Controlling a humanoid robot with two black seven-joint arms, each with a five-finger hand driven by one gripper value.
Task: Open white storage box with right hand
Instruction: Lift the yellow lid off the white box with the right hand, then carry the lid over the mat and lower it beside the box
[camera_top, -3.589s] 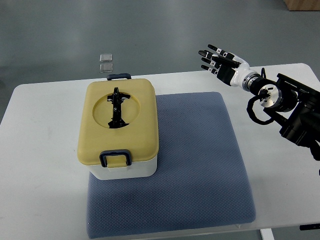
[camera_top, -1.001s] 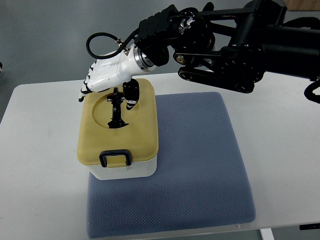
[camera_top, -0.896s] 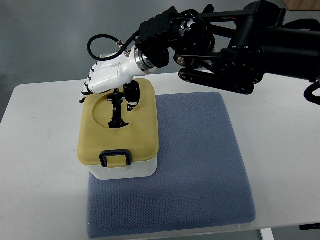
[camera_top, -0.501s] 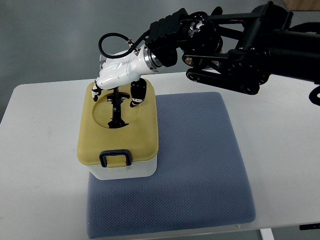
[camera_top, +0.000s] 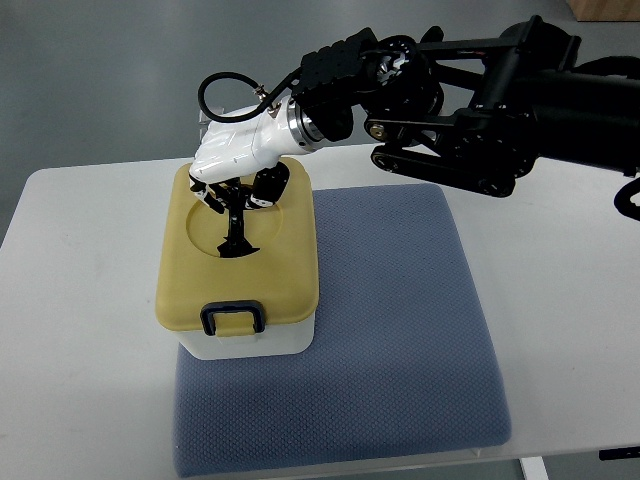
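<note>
Top view: my white right hand (camera_top: 236, 160), fingers curled around the black folding handle (camera_top: 235, 222), sits directly above the yellow-lidded white storage box (camera_top: 238, 262), whose long axis runs toward me

The storage box (camera_top: 238, 262) stands on the left part of the mat (camera_top: 380, 340), which lies on the table (camera_top: 80, 330). The lid's handle (camera_top: 233, 222) sits in the middle of the box top. The right hand (camera_top: 238, 158) is over the box's far end, at the handle.
</note>
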